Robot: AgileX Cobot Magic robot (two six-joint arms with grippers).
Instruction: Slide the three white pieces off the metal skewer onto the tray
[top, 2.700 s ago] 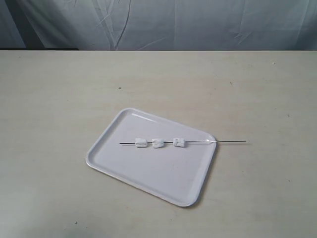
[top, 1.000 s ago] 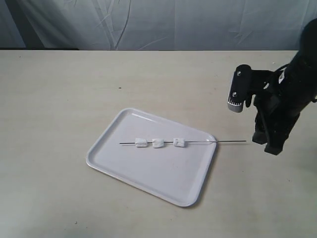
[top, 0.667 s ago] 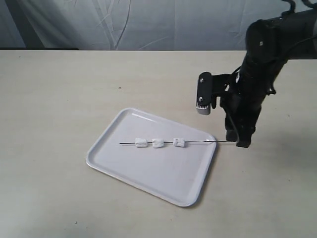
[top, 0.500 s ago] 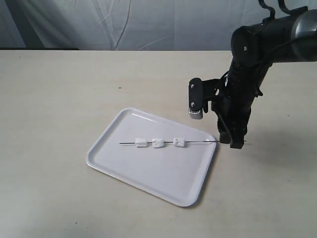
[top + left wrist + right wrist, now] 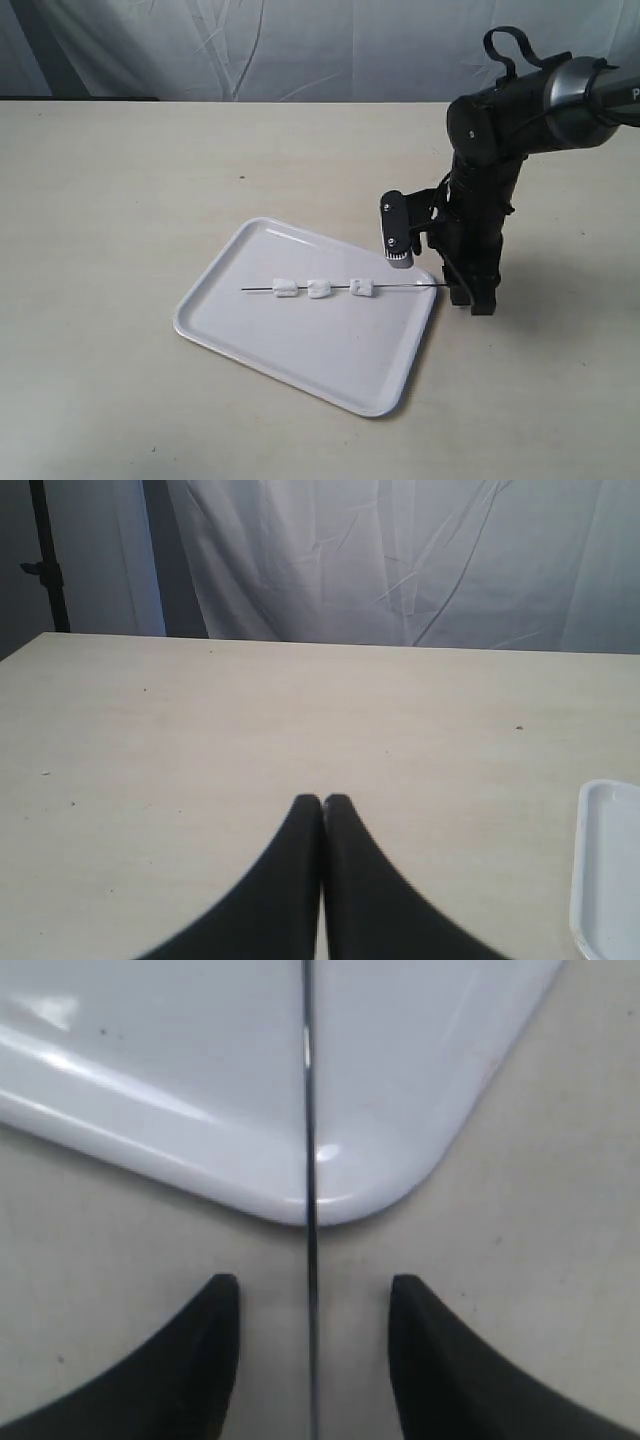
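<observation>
Since the last check, my right gripper (image 5: 312, 1295) has come leftward and down to the skewer's (image 5: 400, 288) outer end. I find my left gripper (image 5: 322, 805) with fingers pressed together, holding nothing, above bare table (image 5: 200, 730). The tray (image 5: 300, 345) lies flat on the table. The three white pieces (image 5: 320, 288) sit threaded on the skewer, over the tray's middle. The right gripper's jaws stand apart, straddling the skewer just off the tray's corner without touching it.

A glossy black tubular arm (image 5: 478, 190), grey-sheened at its rounded joint; a black cable loop (image 5: 504, 30) above; a small black boxy wrist camera (image 5: 396, 228) (pale grey end, two bright screws); matte black tapered fingers (image 5: 205, 1350).
</observation>
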